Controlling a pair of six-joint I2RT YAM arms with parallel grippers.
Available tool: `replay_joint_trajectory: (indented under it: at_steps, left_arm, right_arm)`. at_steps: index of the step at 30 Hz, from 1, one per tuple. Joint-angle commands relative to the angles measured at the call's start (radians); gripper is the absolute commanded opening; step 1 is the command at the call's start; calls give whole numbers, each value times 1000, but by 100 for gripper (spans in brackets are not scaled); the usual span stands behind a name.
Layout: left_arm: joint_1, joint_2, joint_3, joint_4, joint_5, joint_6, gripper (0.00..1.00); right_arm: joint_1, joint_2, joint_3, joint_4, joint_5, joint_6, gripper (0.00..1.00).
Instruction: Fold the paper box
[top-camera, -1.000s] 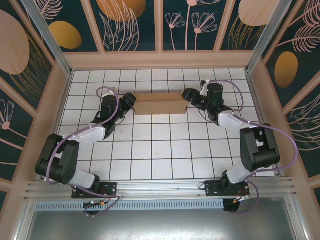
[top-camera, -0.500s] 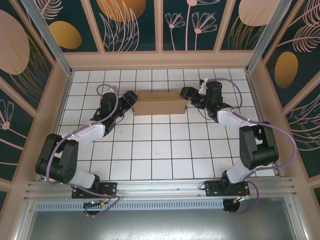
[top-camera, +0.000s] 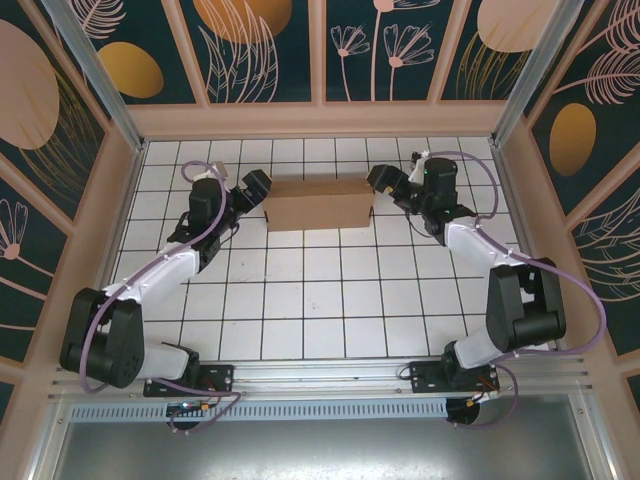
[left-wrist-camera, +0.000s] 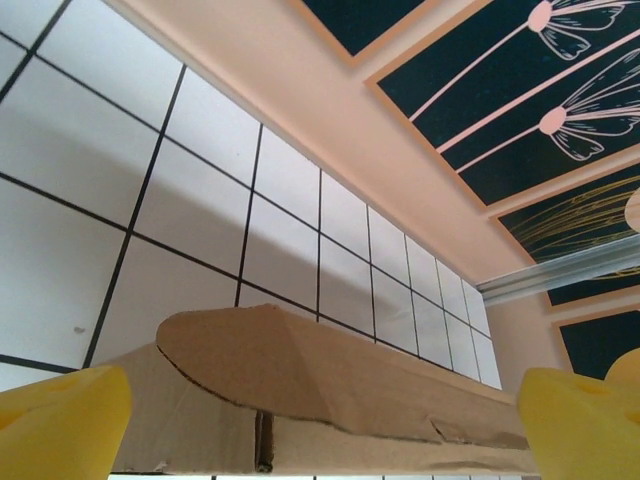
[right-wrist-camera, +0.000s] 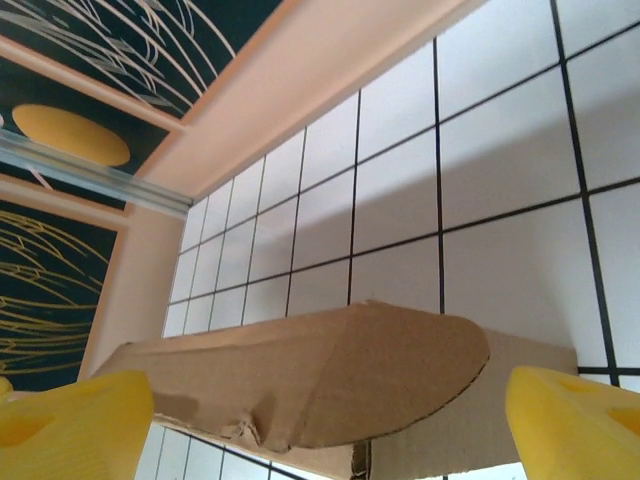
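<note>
The paper box (top-camera: 318, 205), plain brown cardboard folded into a slim rectangular box, lies on the tiled floor near the back wall. My left gripper (top-camera: 257, 189) stands open just off its left end, and my right gripper (top-camera: 382, 182) stands open just off its right end. In the left wrist view a rounded flap of the paper box (left-wrist-camera: 330, 375) lies ahead of the left gripper (left-wrist-camera: 320, 430), whose yellow fingertips (left-wrist-camera: 60, 425) sit far apart. The right wrist view shows the paper box's other end (right-wrist-camera: 330, 370) ahead of the right gripper (right-wrist-camera: 325, 425), its fingertips (right-wrist-camera: 580, 420) also spread wide. Nothing is held.
The white tiled floor (top-camera: 320, 290) is bounded by a beige back wall (top-camera: 320, 120) close behind the box and by side walls (top-camera: 90, 230). The arm bases stand on the metal rail (top-camera: 320, 380) at the near edge.
Both grippers have opened wide and drawn back outward from the box's ends. The box has stayed in place.
</note>
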Motion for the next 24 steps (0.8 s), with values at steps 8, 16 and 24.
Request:
replay_joint_trajectory:
  at_steps: [8, 16, 24]
  left_arm:
    - [5, -255, 54, -249, -310, 361, 99]
    - [6, -428, -3, -156, -335, 705, 94]
    - [5, -430, -32, -93, -40, 886, 99]
  right_arm:
    - [-84, -222, -8, -91, 218, -113, 92]
    - [-95, -393, -129, 128, 310, -300, 80]
    - [-89, -412, -128, 212, 95, -602, 76]
